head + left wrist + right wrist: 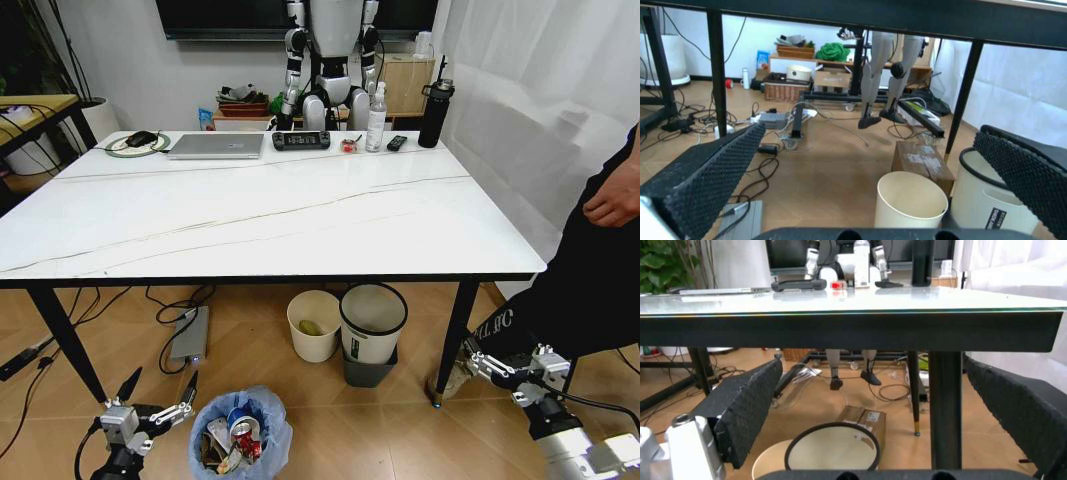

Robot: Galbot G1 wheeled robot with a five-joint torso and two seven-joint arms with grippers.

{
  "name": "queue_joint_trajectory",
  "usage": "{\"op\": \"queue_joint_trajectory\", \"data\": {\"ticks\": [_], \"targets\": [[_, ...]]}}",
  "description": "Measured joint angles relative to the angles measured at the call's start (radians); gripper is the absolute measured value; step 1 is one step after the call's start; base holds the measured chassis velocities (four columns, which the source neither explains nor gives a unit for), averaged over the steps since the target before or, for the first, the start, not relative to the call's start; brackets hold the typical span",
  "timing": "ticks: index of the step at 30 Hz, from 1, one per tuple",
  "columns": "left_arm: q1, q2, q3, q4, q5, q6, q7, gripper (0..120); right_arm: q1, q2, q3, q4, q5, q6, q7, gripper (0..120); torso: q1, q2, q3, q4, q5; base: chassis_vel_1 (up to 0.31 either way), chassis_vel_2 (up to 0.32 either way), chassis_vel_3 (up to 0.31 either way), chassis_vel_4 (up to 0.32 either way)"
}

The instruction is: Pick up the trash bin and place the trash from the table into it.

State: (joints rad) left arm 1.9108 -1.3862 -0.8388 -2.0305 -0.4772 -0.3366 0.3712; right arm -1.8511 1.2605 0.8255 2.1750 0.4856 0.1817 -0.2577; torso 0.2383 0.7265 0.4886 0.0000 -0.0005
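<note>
The trash bin (240, 435), lined in blue and filled with trash (234, 442), is seen at 3 o'clock of the spread-open left gripper (160, 395); the right gripper (508, 364) is spread open too.

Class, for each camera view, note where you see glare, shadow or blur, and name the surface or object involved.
Head view: the glossy white marble-look table reflects soft light; shade lies on the floor beneath it. Left wrist view: the open left gripper fingers loom soft and close, under the dark table edge. Right wrist view: the tabletop glares pale; the open right gripper fingers look blurred.
</note>
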Motion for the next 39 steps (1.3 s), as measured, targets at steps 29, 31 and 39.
{"op": "queue_joint_trajectory", "data": {"ticks": [29, 31, 39], "targets": [[-0.010, -0.001, 0.003, 0.020, 0.000, 0.004, -0.003, 100, 0.000, 0.000, 0.000, 0.000, 0.000, 0.000, 0.000, 100, 0.001, 0.001, 0.001, 0.0001, 0.0005, 0.000, 0.000, 0.000, 0.000], [-0.010, -0.001, 0.003, 0.020, 0.000, 0.004, -0.003, 100, 0.000, 0.000, 0.000, 0.000, 0.000, 0.000, 0.000, 100, 0.001, 0.001, 0.001, 0.0000, 0.0005, 0.000, 0.000, 0.000, 0.000], [-0.010, -0.001, 0.003, 0.021, 0.000, 0.005, -0.003, 100, 0.000, 0.000, 0.000, 0.000, 0.000, 0.000, 0.000, 100, 0.001, 0.001, 0.001, 0.0000, 0.0005, 0.000, 0.000, 0.000, 0.000]]}}
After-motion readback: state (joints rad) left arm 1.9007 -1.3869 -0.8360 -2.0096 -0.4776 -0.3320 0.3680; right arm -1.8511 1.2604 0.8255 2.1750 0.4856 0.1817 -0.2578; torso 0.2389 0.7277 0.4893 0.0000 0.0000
